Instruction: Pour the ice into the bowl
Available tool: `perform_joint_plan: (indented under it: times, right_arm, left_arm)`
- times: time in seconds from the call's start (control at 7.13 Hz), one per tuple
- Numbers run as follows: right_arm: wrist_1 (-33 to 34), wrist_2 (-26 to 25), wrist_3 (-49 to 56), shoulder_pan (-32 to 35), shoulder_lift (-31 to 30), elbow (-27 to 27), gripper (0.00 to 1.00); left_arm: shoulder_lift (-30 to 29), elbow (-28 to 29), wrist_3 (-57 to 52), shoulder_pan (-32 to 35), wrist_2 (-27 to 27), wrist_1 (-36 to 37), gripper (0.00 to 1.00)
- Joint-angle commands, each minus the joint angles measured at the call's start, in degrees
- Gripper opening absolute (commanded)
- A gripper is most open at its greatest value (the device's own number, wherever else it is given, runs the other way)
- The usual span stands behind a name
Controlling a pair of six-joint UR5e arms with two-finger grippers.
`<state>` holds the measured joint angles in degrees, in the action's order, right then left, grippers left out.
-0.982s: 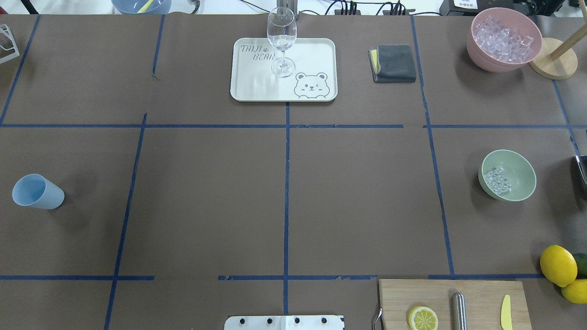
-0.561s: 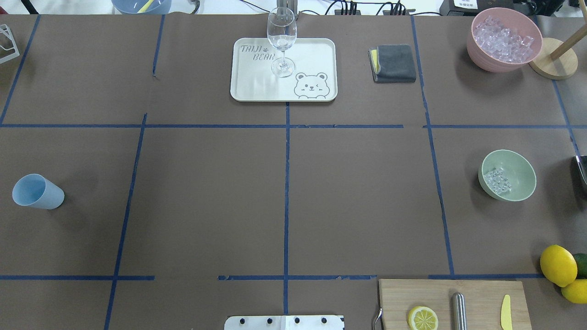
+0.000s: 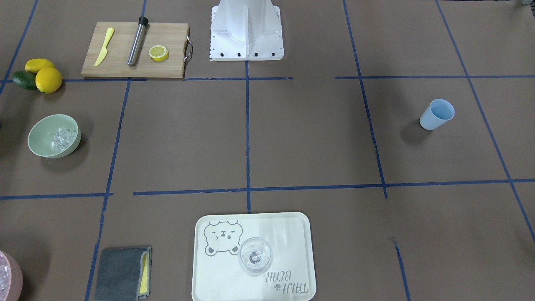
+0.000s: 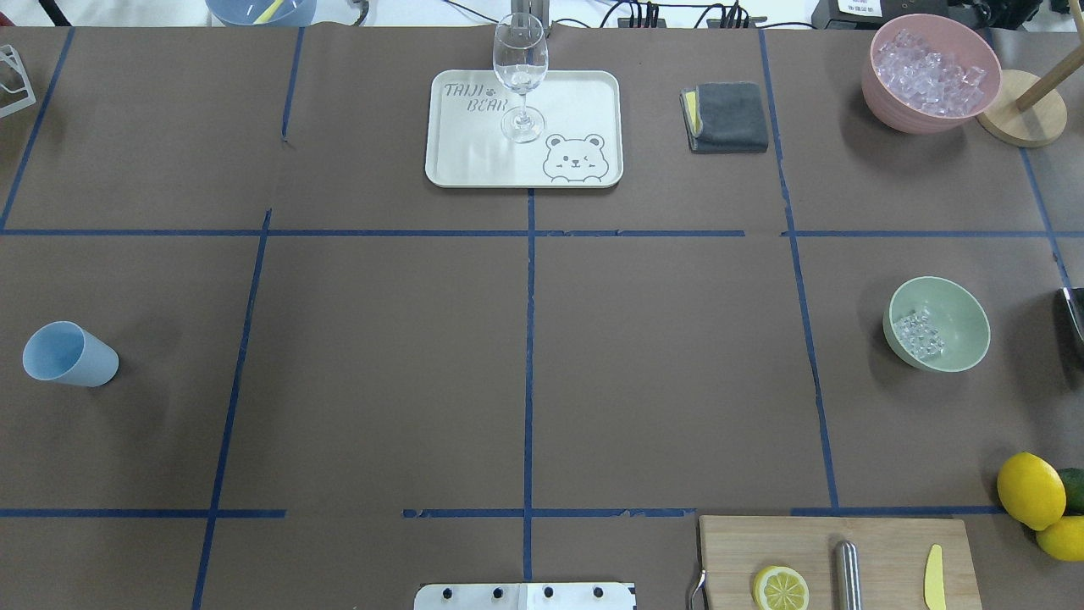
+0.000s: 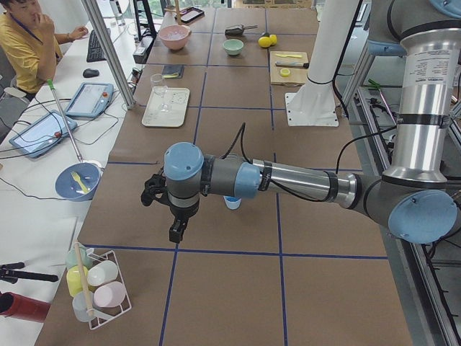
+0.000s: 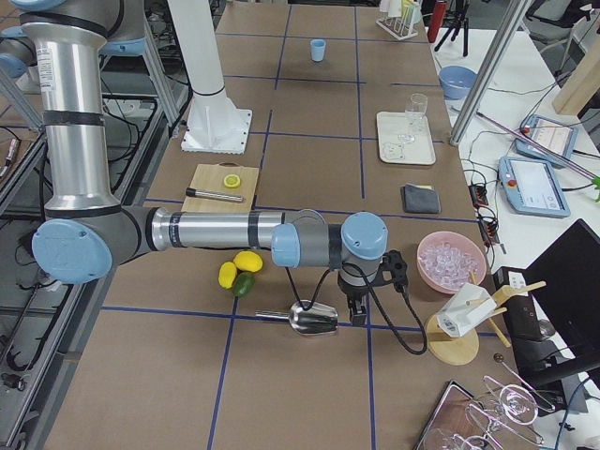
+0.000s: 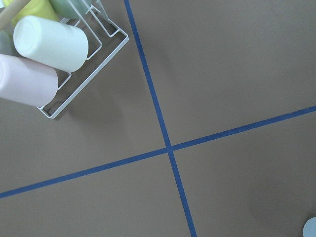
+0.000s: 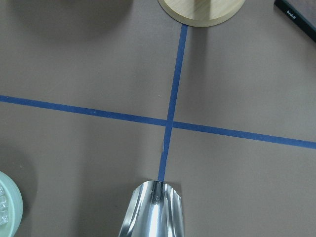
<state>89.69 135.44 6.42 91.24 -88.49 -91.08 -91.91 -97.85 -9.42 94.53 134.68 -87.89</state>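
Far left of the tray (image 4: 584,102), beyond a pale blue cup (image 4: 68,356) of smooth, tapered plastic, the left gripper (image 5: 176,232) hangs over the table (image 4: 381,356), whose matte brown paper is crossed by blue tape lines. Only a side view shows it, so I cannot tell whether its jaws are parted or closed.

The tray itself is a cream rounded rectangle with a slight sheen and a printed bear. A clear stemmed wine glass (image 4: 520,68) stands upright on it. Just right of the tray lies a folded grey cloth (image 4: 732,114), soft and napped, with a yellow edge.

Further right of the tray and nearer the robot sits the bowl (image 4: 965,309), round, pale sage green, matte and smooth. The ice (image 4: 920,333) lies inside it as a small heap of clear, glassy cubes that catch the light, gathered against the inner wall on the side toward the tray. The rest of the bowl's floor is bare.

Right of the tray along the far edge is a pink bowl (image 4: 885,93) heaped with frosty pieces.

Past the green bowl from the tray, the right gripper (image 6: 355,313) hangs high, with a polished metal scoop (image 6: 314,320) on the table below it. Its jaws are free of the scoop.
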Motion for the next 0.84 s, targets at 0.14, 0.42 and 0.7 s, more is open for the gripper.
perform_joint_plan:
  times: [0.14, 0.42, 0.7]
  right_arm:
    - [-0.2, 0.1, -1.2, 0.0, -1.1, -0.6, 1.00]
    - [0.5, 1.4, -1.5, 0.0, -2.5, -5.0, 1.00]
    - [0.4, 1.2, -1.5, 0.0, -4.6, -5.6, 1.00]
  left_arm:
    - [1.4, -2.3, 2.5, 0.1, -0.6, -1.4, 1.00]
    - [1.9, 1.8, 2.3, 0.0, -2.9, -3.9, 1.00]
    - [2.3, -1.3, 2.1, -0.5, -3.1, -0.3, 1.00]
